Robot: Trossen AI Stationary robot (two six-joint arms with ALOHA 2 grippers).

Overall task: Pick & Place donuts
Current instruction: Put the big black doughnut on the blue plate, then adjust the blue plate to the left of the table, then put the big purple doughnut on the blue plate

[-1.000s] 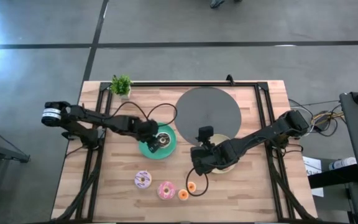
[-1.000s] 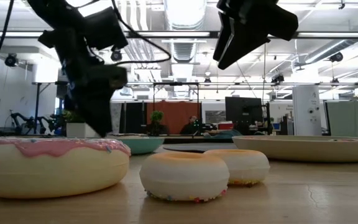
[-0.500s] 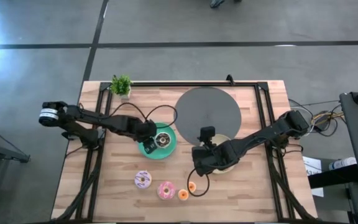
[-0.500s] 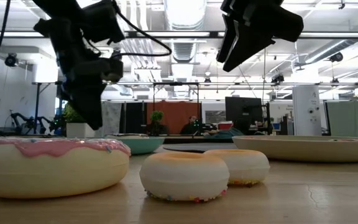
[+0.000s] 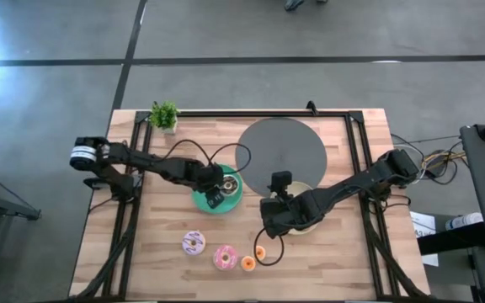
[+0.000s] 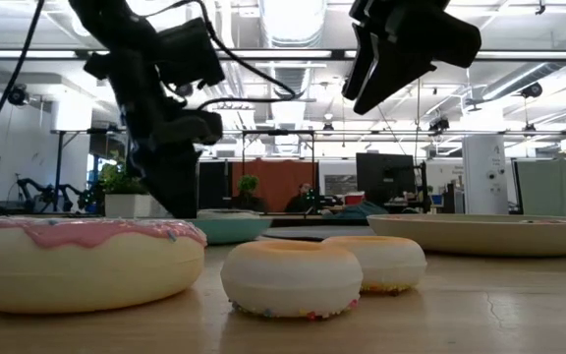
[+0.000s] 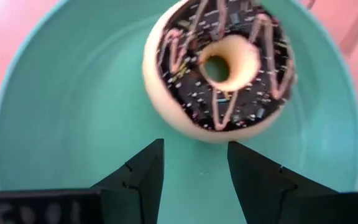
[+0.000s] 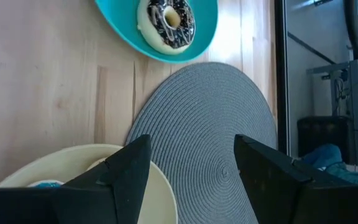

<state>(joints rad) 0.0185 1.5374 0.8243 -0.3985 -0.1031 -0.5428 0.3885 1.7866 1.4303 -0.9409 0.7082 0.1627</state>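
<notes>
The chocolate donut, brown with pink drizzle, lies flat on the teal plate, toward its far-right part. My left gripper hangs open just short of this donut, touching the plate. My right gripper is open above the near-left edge of the pale-yellow plate. On the table near the front lie the lilac-white sprinkled donut, the pink-iced donut and two tiny orange donuts.
A grey round mat lies at the far middle of the table, and a small potted plant stands at the far-left corner. Black frame rails run along both sides of the table. Bare wood lies at the near right.
My left gripper, open, first drew back toward the table's left and rose a little, then moved right again over the teal plate and came lower. The chocolate donut now lies nearer the plate's far-right rim than before. My right arm has kept still.
</notes>
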